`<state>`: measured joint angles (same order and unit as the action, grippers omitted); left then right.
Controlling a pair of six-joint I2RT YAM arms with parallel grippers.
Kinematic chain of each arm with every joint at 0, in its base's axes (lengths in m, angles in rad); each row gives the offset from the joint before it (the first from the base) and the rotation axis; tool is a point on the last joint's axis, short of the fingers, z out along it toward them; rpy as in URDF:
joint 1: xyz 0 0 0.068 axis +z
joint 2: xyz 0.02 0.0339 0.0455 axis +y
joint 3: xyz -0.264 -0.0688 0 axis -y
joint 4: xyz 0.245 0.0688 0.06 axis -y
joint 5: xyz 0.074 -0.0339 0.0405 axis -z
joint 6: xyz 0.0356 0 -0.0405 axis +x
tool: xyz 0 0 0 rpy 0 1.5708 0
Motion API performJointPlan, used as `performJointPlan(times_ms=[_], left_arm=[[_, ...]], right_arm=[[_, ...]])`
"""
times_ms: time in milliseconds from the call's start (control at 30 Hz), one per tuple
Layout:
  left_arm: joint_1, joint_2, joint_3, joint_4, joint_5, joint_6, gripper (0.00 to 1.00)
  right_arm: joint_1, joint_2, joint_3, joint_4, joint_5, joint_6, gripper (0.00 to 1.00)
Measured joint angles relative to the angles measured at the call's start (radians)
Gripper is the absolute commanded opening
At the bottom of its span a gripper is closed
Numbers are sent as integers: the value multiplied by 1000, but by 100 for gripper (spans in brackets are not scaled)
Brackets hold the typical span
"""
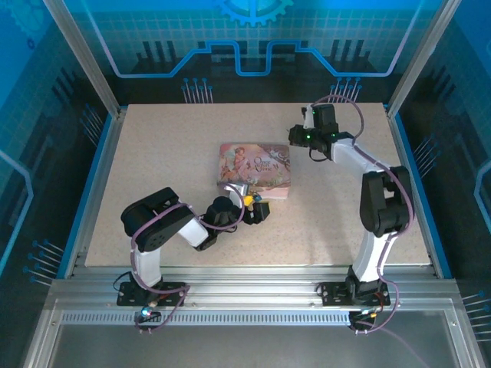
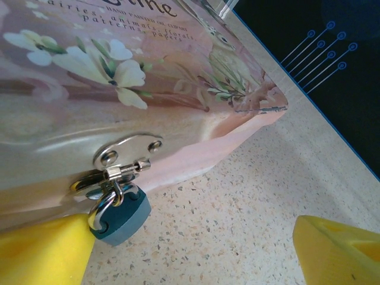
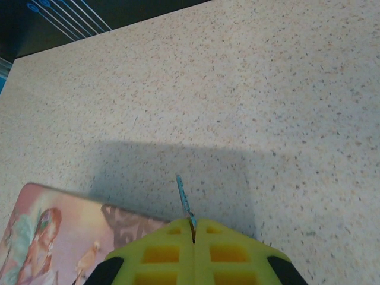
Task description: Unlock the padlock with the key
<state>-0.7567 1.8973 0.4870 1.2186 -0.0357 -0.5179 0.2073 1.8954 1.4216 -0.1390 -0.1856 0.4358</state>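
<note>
Left wrist view: the left gripper point(image 2: 193, 246) holds its yellow fingers point(image 2: 41, 252) spread wide, with the padlock between them. The small teal-bodied padlock point(image 2: 122, 215), with its silver shackle, hangs from the metal hasp point(image 2: 127, 151) on the front wall of the pink illustrated rectangular tin point(image 2: 89, 71). It lies just beside the left-hand finger; contact cannot be confirmed, and its keyhole is hidden.

Top external view: the padlock's place is the tin's near edge, at the left gripper. The right gripper point(image 1: 298, 138) hovers well apart, beyond the tin's far right corner.

Right wrist view: the right gripper's fingers are pressed together, pinching the thin light blue key point(image 3: 184, 199). Its blade projects straight ahead of the fingertips. The key would probably have to cross the tin toward the near edge.
</note>
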Motion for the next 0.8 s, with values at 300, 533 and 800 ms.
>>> performJointPlan(times_ms=[300,533,800], left_arm=[[-2,0,0,-3,-2,-6,89],[-43,0,16,-35,-66,17,92],[-45,-9,13,-37,-100,21,91]], right_arm=[[26,166,162,-55,-1,0,0],[47,206,163,-80,1,-4,0],[48,206,163,-78,2,-16,0]])
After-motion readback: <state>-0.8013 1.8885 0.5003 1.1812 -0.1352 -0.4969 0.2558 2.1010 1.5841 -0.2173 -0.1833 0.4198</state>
